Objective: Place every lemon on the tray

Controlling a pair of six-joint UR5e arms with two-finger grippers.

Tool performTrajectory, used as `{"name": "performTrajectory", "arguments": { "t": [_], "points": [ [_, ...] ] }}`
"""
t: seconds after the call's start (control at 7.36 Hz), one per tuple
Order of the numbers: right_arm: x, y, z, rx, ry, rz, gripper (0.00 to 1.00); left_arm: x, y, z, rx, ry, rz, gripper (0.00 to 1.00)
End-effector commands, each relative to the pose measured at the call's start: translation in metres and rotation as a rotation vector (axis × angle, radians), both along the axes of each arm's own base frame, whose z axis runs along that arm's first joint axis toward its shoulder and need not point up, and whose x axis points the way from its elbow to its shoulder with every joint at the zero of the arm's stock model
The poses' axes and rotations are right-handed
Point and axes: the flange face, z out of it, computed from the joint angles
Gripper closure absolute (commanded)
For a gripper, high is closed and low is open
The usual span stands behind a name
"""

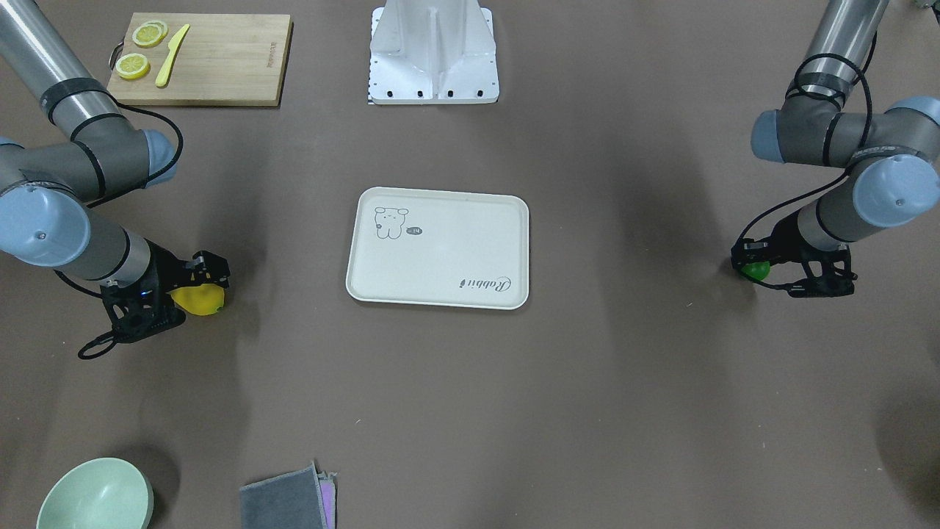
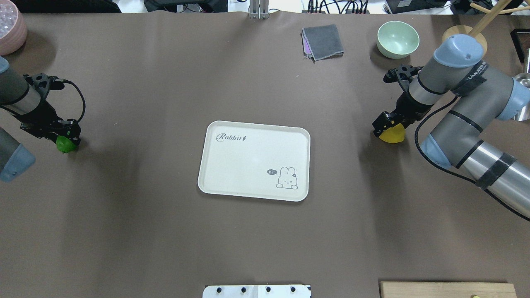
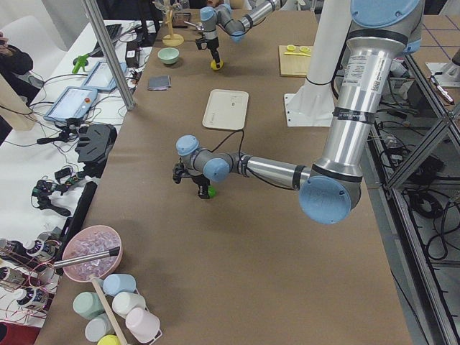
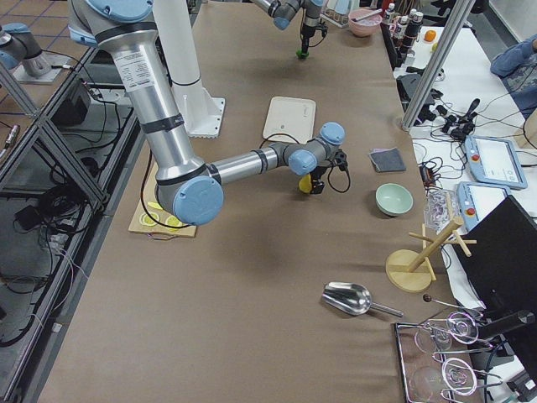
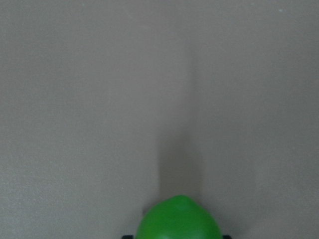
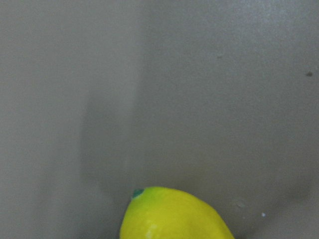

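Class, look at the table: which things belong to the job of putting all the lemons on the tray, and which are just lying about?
For the job: yellow lemon, green lemon, tray.

Just lying about: cutting board, lemon slices, yellow knife, green bowl, grey cloth.

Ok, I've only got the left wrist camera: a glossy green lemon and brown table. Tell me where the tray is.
Observer: The cream-white rectangular tray lies mid-table, to the robot's right of the glossy green lemon.
Operator: Tell me what's on it.
Observer: Nothing; only its printed rabbit drawing and script show.
Operator: Now report the other arm.
Observer: The right tool is down at the bright yellow lemon, on the tray's opposite side.
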Motion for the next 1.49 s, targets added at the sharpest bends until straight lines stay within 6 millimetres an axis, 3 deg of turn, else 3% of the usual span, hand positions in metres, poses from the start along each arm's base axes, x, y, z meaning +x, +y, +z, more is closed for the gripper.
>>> {"name": "performTrajectory", "arguments": {
  "t": [0.0, 0.14, 0.41, 0.54, 0.81, 1.09, 1.22, 1.36],
  "points": [
    [-0.002, -0.003, -0.008, 0.011, -0.009, -0.003, 0.94, -0.014, 0.000, -0.023, -0.024, 0.075, 0.003, 1.00],
    [-0.002, -0.005, -0.013, 0.015, -0.015, -0.001, 0.98, -0.022, -0.005, -0.047, -0.035, 0.099, -0.005, 1.00],
    [0.005, -0.020, -0.062, 0.051, -0.085, 0.009, 0.97, -0.001, -0.023, -0.145, 0.028, 0.218, 0.031, 1.00],
    [0.002, -0.022, -0.092, 0.093, -0.121, -0.003, 0.97, 0.032, -0.022, -0.189, 0.044, 0.286, 0.087, 1.00],
    [-0.012, -0.031, -0.147, 0.188, -0.190, -0.019, 0.96, 0.149, 0.013, -0.271, 0.097, 0.320, 0.208, 1.00],
    [-0.054, -0.012, -0.179, 0.243, -0.237, -0.099, 0.95, 0.217, 0.021, -0.299, 0.155, 0.334, 0.177, 1.00],
    [-0.070, -0.001, -0.179, 0.280, -0.244, -0.148, 0.95, 0.247, 0.025, -0.290, 0.195, 0.352, 0.130, 1.00],
    [-0.083, 0.008, -0.181, 0.310, -0.251, -0.185, 0.95, 0.266, 0.031, -0.296, 0.182, 0.370, 0.099, 1.00]
  ]
}}
